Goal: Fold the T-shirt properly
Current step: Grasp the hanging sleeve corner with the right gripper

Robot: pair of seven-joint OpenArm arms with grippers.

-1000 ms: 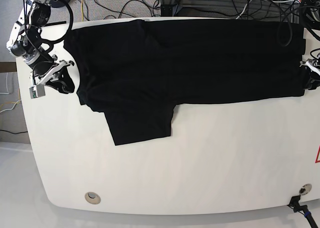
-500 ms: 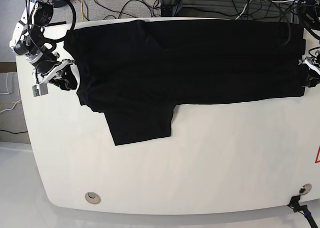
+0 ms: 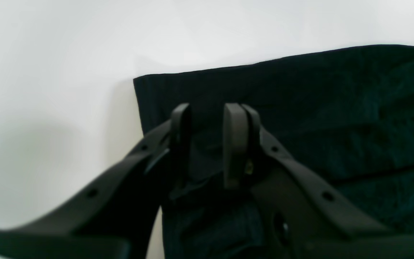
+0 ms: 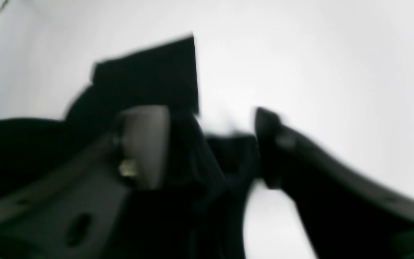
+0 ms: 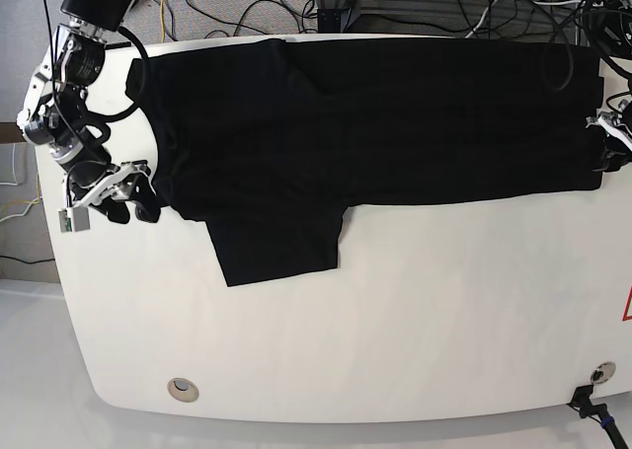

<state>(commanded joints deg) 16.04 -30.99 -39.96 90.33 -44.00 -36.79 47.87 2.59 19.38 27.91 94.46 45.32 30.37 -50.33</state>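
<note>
Base view: T-shirt edge seemingly between right gripper

The whole white table is seen from above in the base view. Close, low views across the tabletop are given by the wrist cameras, each framed by its own fingers. The T-shirt edges are shared by all views; the right wrist view is blurred.

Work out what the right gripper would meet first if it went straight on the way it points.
Probably the T-shirt: the right gripper is open with black cloth between and ahead of its fingers, though blur leaves depth unsure.
</note>
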